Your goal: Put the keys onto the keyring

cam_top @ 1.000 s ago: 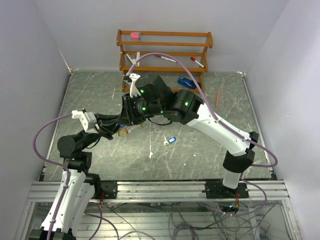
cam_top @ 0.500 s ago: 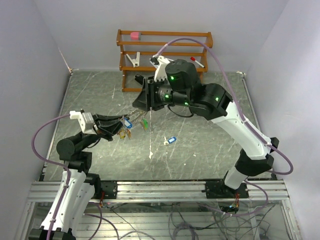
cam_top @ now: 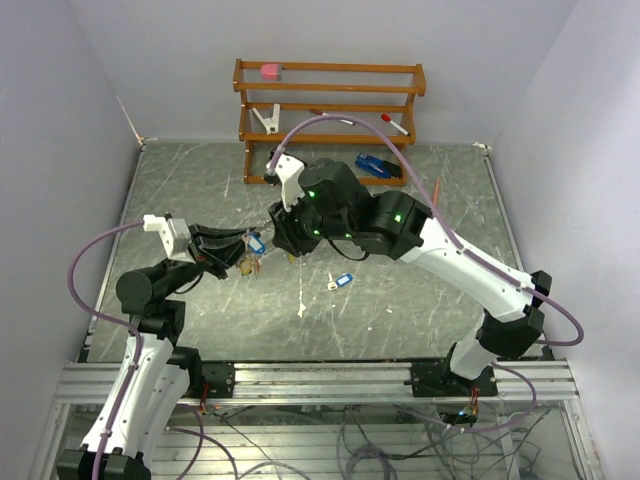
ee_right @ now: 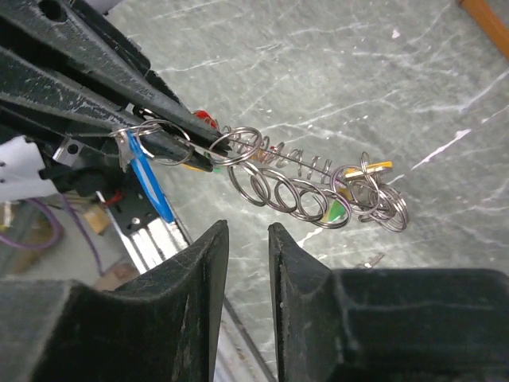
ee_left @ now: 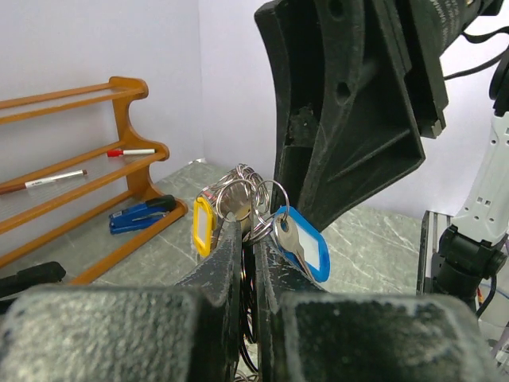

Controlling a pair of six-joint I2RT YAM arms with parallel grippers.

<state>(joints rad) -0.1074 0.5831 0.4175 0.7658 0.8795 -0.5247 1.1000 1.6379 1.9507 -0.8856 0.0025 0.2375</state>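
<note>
My left fingers (ee_left: pixel 231 255) pinch the keyring (ee_right: pixel 294 191) with its tagged keys (ee_left: pixel 306 251) over the grey marbled tabletop (cam_top: pixel 420 300) toward its left edge, right fingers (ee_right: pixel 208 263) slightly spread, empty, beside it; wooden rack (cam_top: pixel 330 95) at far edge, white walls (cam_top: pixel 60 100).

Keyring (ee_right: pixel 302 162) — blue-tagged key (ee_right: pixel 151 188) alongside

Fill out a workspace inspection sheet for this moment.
Surface: marbled grey table, few white scraps.
Job's things: keyring carries a yellow-tagged key and a blue-tagged key; loose key, blue tag, lies on the table.
Clutter: blue stapler, orange stick.
Grippers: left gripper jaws shut on the keyring; right gripper jaws slightly apart, empty.
Cables: purple cables arch over both arms.
Surroundings: wooden rack with markers.
</note>
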